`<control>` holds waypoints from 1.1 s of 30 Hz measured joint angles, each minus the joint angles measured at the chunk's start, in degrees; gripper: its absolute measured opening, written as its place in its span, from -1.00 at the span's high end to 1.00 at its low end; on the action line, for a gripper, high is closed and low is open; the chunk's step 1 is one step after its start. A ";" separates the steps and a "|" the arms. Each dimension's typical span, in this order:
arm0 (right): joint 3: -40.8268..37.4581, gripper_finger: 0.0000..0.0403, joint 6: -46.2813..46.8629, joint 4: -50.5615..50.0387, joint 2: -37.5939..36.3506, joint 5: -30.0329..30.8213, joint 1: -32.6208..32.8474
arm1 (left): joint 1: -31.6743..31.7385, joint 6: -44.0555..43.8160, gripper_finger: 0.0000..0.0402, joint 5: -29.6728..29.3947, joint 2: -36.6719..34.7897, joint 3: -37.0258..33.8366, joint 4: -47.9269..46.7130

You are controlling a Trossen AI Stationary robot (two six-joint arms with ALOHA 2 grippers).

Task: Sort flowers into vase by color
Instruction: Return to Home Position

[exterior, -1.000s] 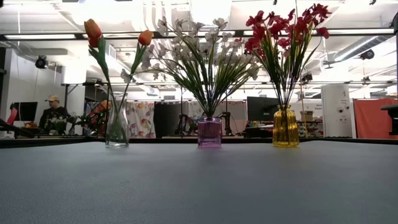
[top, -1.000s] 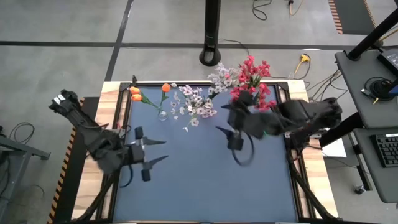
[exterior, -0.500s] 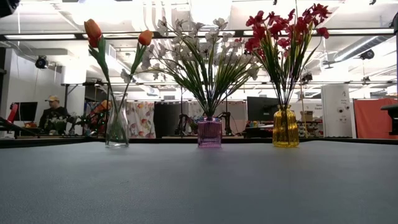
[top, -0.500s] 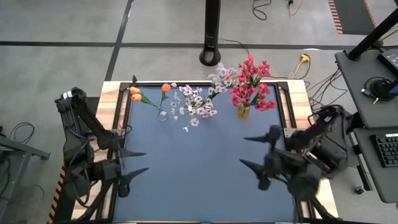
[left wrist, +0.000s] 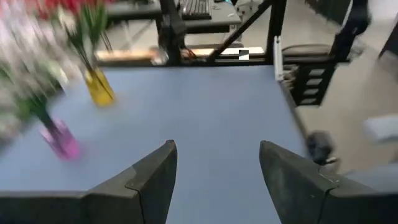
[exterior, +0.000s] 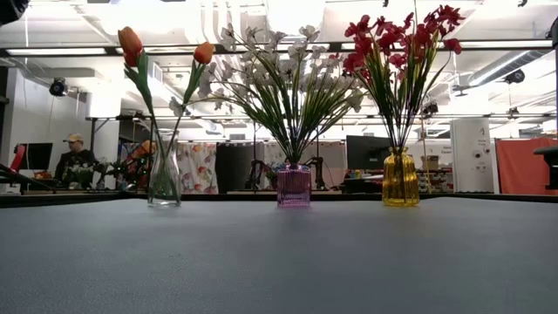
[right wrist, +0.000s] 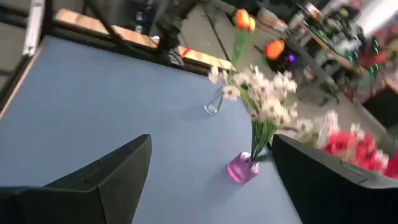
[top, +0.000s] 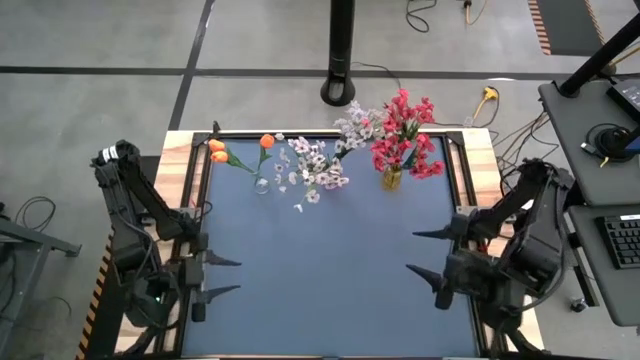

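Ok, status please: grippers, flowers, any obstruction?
Left gripper, right gripper open, empty, at table sides. Orange tulips in clear vase, white flowers pink vase, red flowers yellow vase. Nothing blocking.

Orange tulip-like buds on green stems in clear glass vase. White blossom sprays in pink vase. Red blossom clusters in yellow vase. All upright, fanned out, in a row along far edge of blue table.

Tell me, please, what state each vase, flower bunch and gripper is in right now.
Clear vase: upright, holds orange tulips.
Pink vase: upright, holds white flowers.
Yellow vase: upright, holds red flowers.
Left gripper: jaws open, empty, at the table's left edge.
Right gripper: jaws open, empty, at its right edge.
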 joint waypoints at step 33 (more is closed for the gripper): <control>-42.89 -0.61 -14.31 45.21 -23.70 1.28 -4.80 | 25.53 19.86 -0.06 -14.65 13.93 0.43 5.73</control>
